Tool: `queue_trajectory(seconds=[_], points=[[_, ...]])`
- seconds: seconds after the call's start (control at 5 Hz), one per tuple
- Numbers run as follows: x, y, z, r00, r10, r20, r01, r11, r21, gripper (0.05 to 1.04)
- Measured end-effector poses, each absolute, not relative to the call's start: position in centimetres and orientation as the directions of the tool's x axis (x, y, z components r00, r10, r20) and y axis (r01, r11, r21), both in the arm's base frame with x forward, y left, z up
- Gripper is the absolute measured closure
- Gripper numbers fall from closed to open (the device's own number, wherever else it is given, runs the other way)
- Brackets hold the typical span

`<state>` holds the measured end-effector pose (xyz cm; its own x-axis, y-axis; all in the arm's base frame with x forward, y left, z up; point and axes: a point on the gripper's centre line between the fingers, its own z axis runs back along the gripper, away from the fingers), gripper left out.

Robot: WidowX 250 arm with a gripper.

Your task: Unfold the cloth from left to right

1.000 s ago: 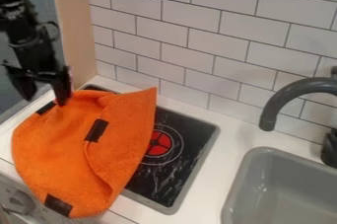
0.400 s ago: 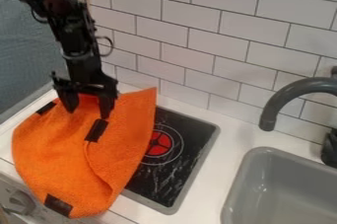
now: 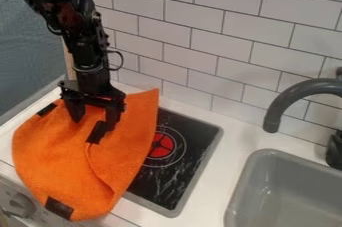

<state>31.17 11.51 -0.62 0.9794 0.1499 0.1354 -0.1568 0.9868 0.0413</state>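
With the claw point(image 3: 93, 123) spread over the far part of the cloth point(image 3: 53, 151), which lies at left, partly over the hob point(image 3: 167, 183), closing too deep could pinch both layers and drag the whole cloth rather than open the fold

Is a white countertop point(image 3: 222, 163); carries a black cooktop point(image 3: 190, 126) and an orange cloth point(image 3: 53, 151) lying partly over the cooktop.

Right of my gripper point(image 3: 94, 123) I've got the black cooktop point(image 3: 195, 130) near, then the grey sink point(image 3: 248, 171) and dark faucet point(image 3: 295, 92) well apart; white wall tiles point(image 3: 200, 43) behind, a knob point(image 3: 22, 204) lower left.
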Motion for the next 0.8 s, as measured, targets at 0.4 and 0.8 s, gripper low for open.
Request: queue_trajectory(seconds=[0.4, 0.8], points=[[31.09, 11.97, -2.33, 0.983, 0.153, 0.099, -0.16, 0.985, 0.067, 0.083], [31.38, 12.11, -2.34, 0.98, 0.157, 0.119, -0.166, 0.984, 0.072, 0.421]])
